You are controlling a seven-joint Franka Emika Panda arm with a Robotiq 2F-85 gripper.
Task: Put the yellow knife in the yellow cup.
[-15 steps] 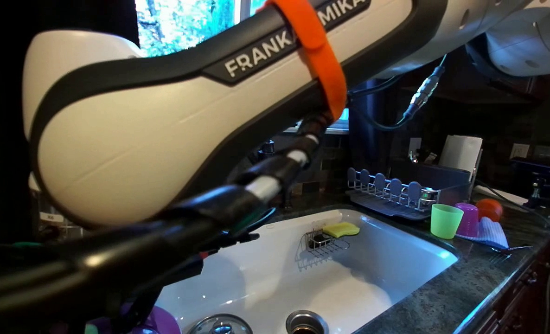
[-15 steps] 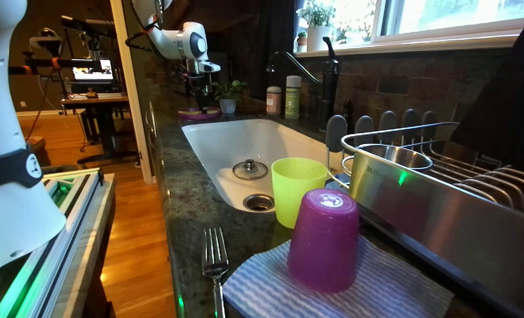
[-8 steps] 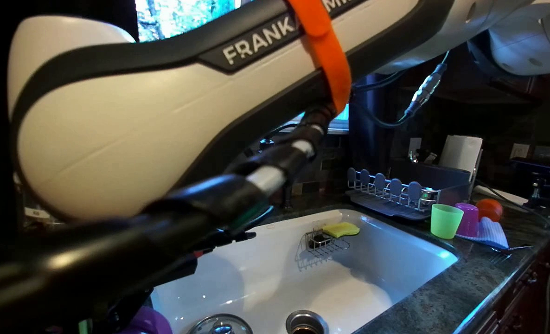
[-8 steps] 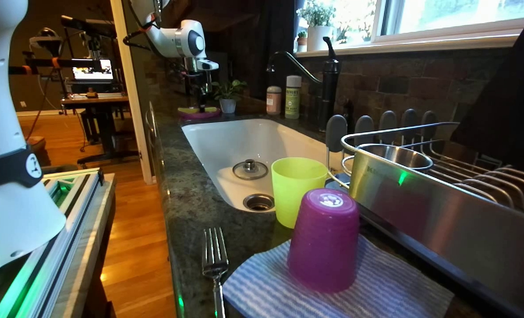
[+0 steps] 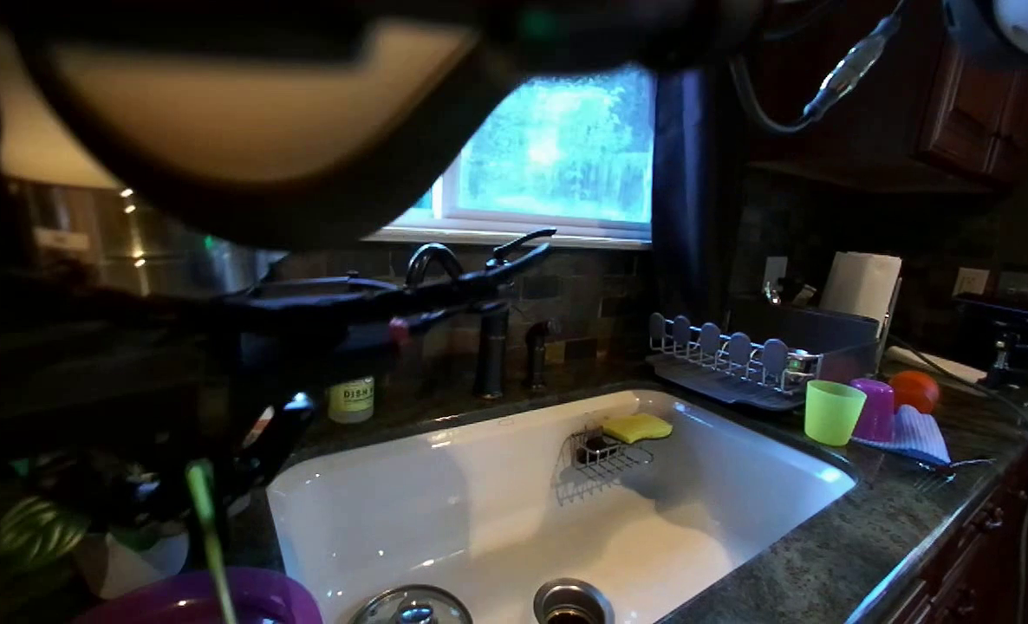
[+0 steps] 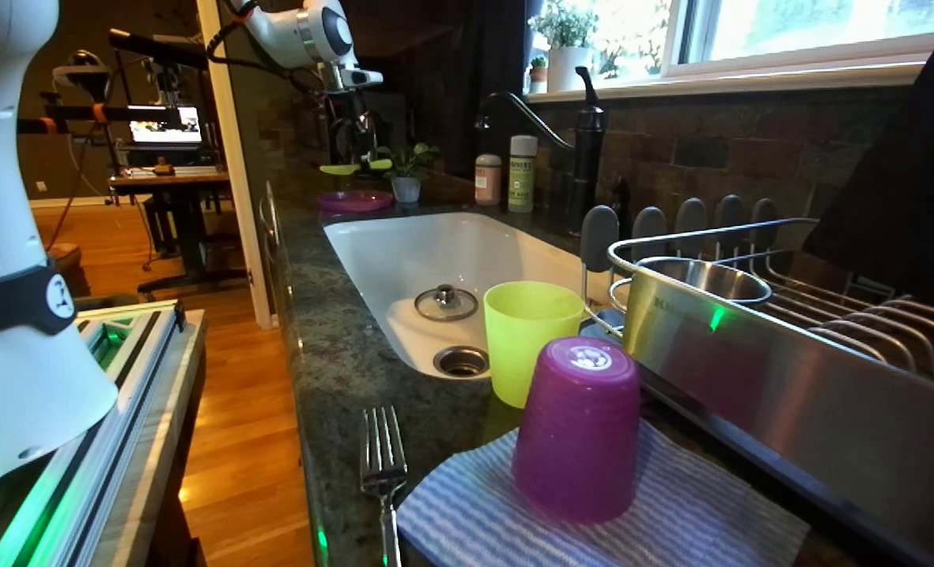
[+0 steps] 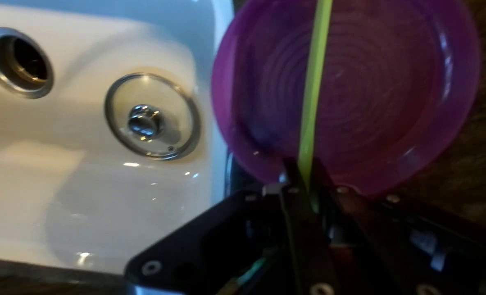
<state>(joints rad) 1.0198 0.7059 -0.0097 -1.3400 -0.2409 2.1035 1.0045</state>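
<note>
The yellow knife (image 7: 313, 82) is a thin lime-yellow strip. My gripper (image 7: 307, 170) is shut on it in the wrist view, with one long part reaching away over the purple plate (image 7: 458, 78). In an exterior view the knife (image 6: 339, 169) is raised above the plate (image 6: 357, 203), roughly level, beside the far end of the sink. The knife also shows blurred in an exterior view (image 5: 212, 546). The yellow cup (image 6: 524, 339) stands upright with its mouth up, at the opposite end of the sink from my gripper (image 6: 366, 161). It shows in both exterior views (image 5: 833, 412).
The white sink (image 5: 375, 520) with a glass lid (image 6: 446, 302) lies between plate and cup. The upside-down purple cup (image 6: 577, 433) on a striped cloth stands close to the yellow cup. A dish rack (image 6: 750, 378), faucet (image 6: 589, 157), fork (image 6: 384, 472) and potted plant (image 6: 406, 185) are around.
The arm has risen and moved slightly away. The knife, previously down at the plate, is now lifted above it in my gripper. The plate and yellow cup have stayed in place.
</note>
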